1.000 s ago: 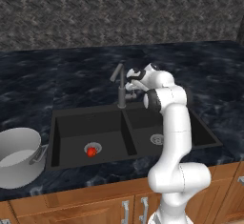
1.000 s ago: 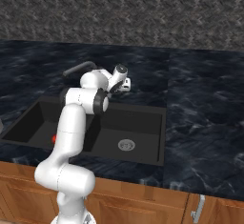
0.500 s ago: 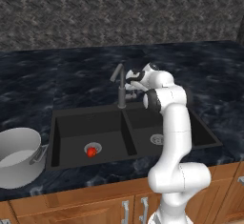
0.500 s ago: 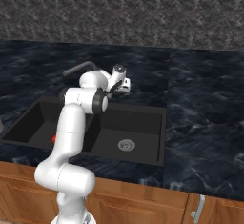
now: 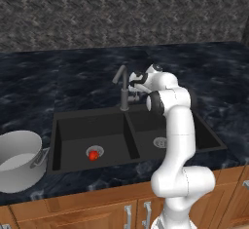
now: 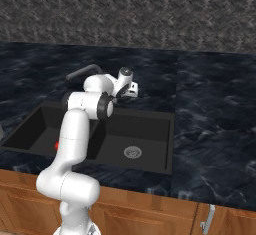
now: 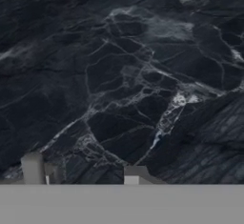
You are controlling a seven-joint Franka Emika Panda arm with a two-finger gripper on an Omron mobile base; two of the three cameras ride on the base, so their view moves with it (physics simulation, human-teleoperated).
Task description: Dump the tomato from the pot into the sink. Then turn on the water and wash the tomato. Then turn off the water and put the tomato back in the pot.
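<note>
The tomato (image 5: 92, 155) lies on the drain of the left basin of the black sink (image 5: 129, 136); in the right base view a sliver of the tomato (image 6: 57, 145) shows behind my arm. On the counter left of the sink stands the silver pot (image 5: 19, 167), upright. My gripper (image 5: 138, 81) hovers behind the sink, just right of the faucet (image 5: 123, 90). From the right, the gripper (image 6: 133, 90) sits over the sink's (image 6: 145, 129) back rim. In the hand view the gripper (image 7: 85, 171) is open, with only dark marble counter beyond its tips.
The faucet's spout (image 6: 82, 72) arches over the divider toward the left basin. Dark marble counter (image 5: 58, 86) runs all around the sink, with a stone wall (image 5: 121, 13) behind. Wooden cabinet fronts (image 5: 97, 213) lie below the counter edge.
The gripper's fingers have closed in over the last second. The arm has stayed beside the faucet; tomato and pot have not moved.
</note>
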